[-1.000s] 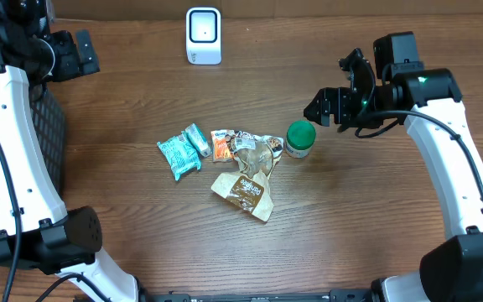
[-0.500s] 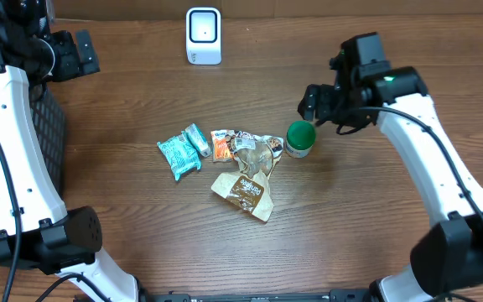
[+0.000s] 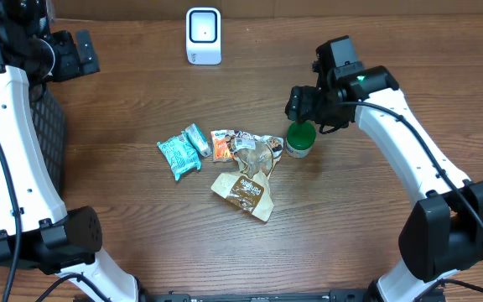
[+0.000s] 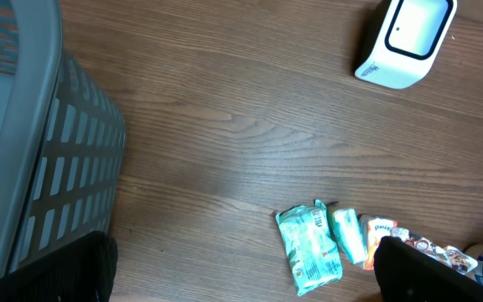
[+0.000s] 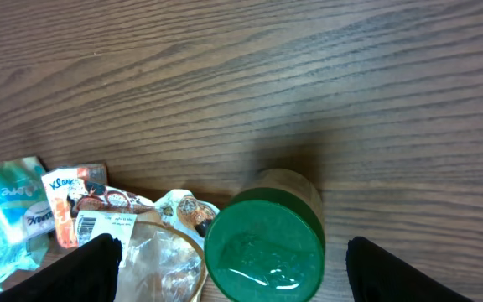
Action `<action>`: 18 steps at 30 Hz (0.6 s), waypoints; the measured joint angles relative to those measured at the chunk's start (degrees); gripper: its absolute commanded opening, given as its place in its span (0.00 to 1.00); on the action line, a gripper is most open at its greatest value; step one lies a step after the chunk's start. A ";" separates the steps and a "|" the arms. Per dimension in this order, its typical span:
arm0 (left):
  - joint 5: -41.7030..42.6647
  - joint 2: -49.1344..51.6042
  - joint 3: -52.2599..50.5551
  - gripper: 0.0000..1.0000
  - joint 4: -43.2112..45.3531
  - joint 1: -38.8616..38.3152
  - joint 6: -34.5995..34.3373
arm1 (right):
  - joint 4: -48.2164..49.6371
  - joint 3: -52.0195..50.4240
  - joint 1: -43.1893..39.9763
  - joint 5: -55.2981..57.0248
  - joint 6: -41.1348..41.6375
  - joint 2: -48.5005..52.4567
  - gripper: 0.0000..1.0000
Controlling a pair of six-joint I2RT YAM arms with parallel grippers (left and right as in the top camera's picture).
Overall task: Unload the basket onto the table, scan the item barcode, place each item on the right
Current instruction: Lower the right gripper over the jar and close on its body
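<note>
Right wrist view, green-lidded jar [image 5: 264, 247], printed white label [image 5: 107, 223] unreadable

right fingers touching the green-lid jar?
Apart. Right wrist view: the right fingers flank the green-lid jar, with a visible gap on each side of it.

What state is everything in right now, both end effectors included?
jar: upright, green lid on, not gripped.
right end effector: open, above the jar.
left end effector: open, empty, near the basket.
scanner: standing upright, nothing held up to it.
teal packets: lying flat.
brown bag: lying flat, crumpled.
</note>
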 measured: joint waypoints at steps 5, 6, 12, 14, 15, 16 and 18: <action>0.00 0.00 0.00 1.00 0.00 0.00 0.00 | 0.42 -0.02 1.03 2.10 0.11 0.17 0.84; 0.00 0.00 0.00 0.99 0.00 0.00 0.00 | 0.48 0.00 1.07 2.29 0.11 0.22 0.84; 0.00 0.00 0.00 1.00 0.00 0.00 0.00 | 1.09 0.00 1.36 3.13 0.09 2.01 0.84; 0.00 0.00 0.00 1.00 0.00 0.00 0.00 | 1.11 -0.02 1.44 3.21 0.09 2.69 0.84; 0.00 0.00 0.00 1.00 0.00 0.00 0.00 | 1.16 -0.02 1.44 3.19 0.09 2.95 0.84; 0.00 0.02 0.00 1.00 0.00 0.00 0.00 | 1.31 -0.02 1.46 3.21 0.11 3.10 0.84; 0.00 0.00 0.00 1.00 0.00 0.00 0.00 | 1.95 0.00 1.51 3.23 0.11 3.15 0.83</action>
